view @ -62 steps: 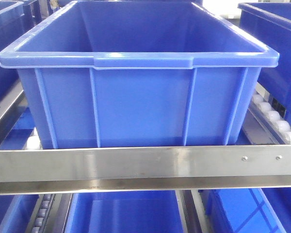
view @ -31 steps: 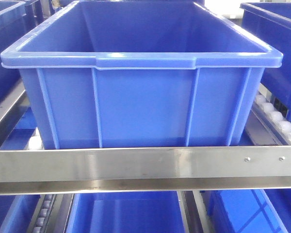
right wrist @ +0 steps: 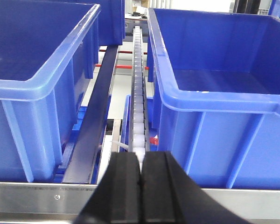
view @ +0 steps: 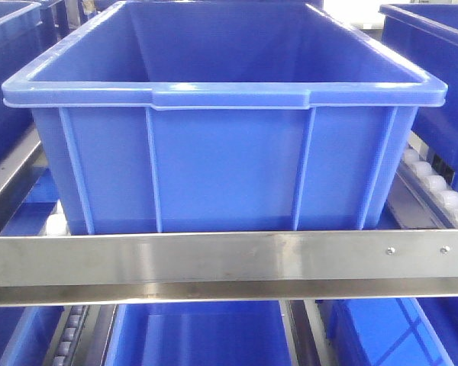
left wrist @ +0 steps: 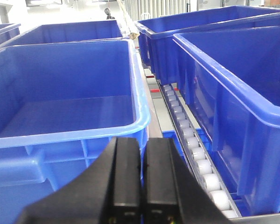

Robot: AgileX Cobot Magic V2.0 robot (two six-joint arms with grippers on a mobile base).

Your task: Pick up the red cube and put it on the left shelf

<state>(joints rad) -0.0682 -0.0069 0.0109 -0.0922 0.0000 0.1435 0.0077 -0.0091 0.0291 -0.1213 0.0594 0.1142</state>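
Nearest, both arms reach level toward the left shelf (view: pixel 214 259): the left gripper (left wrist: pixel 142 179) and right gripper (right wrist: pixel 141 186) each have their jaws pressed together, holding nothing. Beyond its front rail, blue crates (view: pixel 221 152) sit between white roller tracks (right wrist: pixel 138 93). No view shows the red cube.

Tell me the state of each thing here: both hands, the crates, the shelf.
left hand: shut, holding nothing
right hand: shut, holding nothing
centre blue crate: upright, open, looks empty, behind the front rail
left shelf: loaded with blue crates
red cube: not in view
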